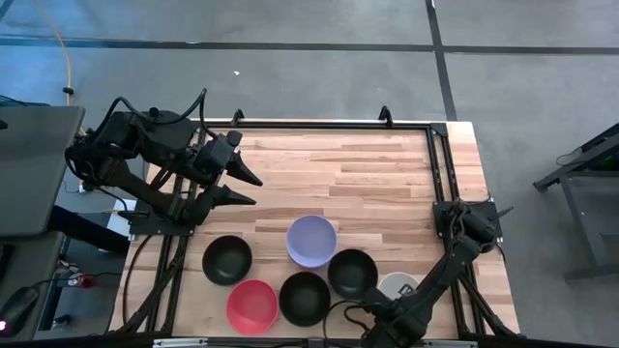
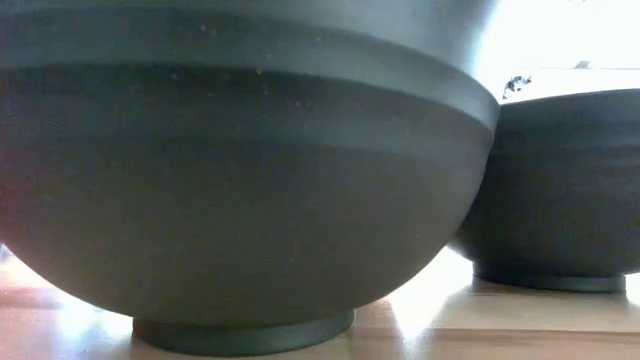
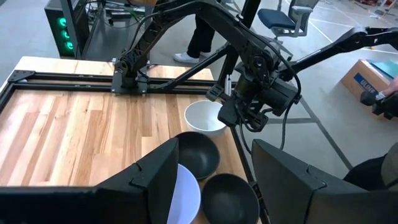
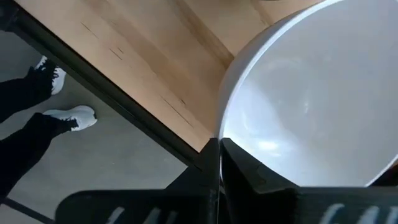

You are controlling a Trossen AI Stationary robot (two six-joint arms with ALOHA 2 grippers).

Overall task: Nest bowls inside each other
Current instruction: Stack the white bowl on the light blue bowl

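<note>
Three black bowls (image 1: 227, 260), one lavender (image 1: 311, 241), red (image 1: 251, 305), seemingly white (image 1: 397, 286).

Overhead, you look straight down on the tabletop (image 1: 368, 184). Your low camera sits tight against a black bowl (image 2: 240, 190). Both wrist cameras share the white bowl (image 3: 204, 116) at 5 o'clock.

Even, soft daylight covers the wooden surface (image 1: 338, 184) from above, with only faint shadows under the bowls. At table height, a black bowl (image 2: 240, 180) looms close and blurred, filling the frame, while a blown-out white glare burns behind the second black bowl (image 2: 560, 190). A soft sheen lies inside the white bowl (image 4: 311, 106), and the nearby dark claw is out of focus.
</note>
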